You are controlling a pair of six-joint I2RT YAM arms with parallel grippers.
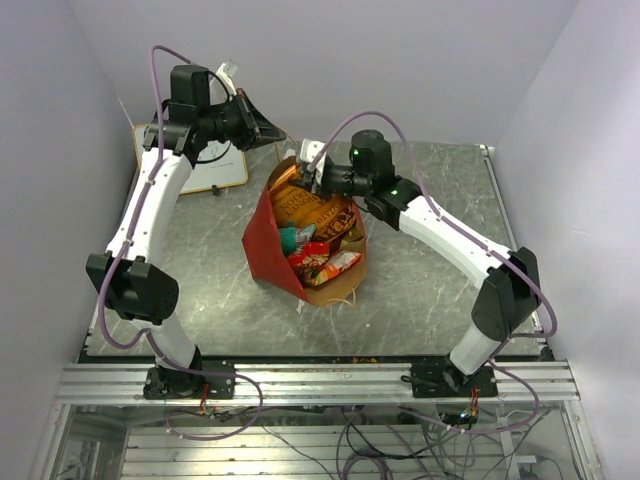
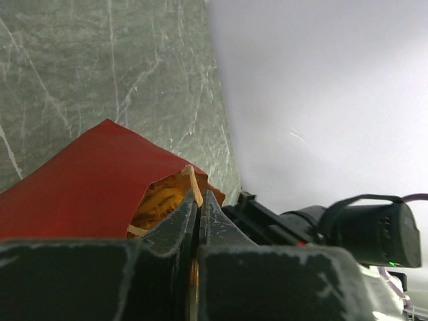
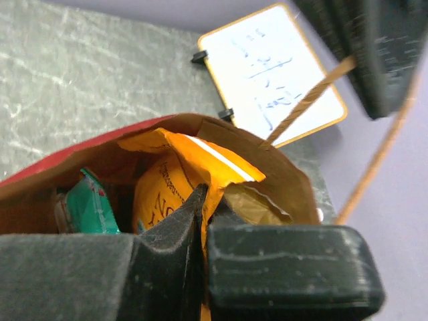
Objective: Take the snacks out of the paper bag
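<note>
The red paper bag stands open in the middle of the table, brown inside. Several snack packets lie in it: orange, teal and red. My left gripper is shut on the bag's tan cord handle above the far rim and holds it taut. My right gripper reaches into the bag's mouth and is shut on an orange snack packet. A teal packet lies to its left in the right wrist view. The bag's red side shows in the left wrist view.
A small whiteboard with an orange rim lies at the back left of the table, and it shows in the right wrist view. White walls close in the table on three sides. The second handle hangs at the bag's near side.
</note>
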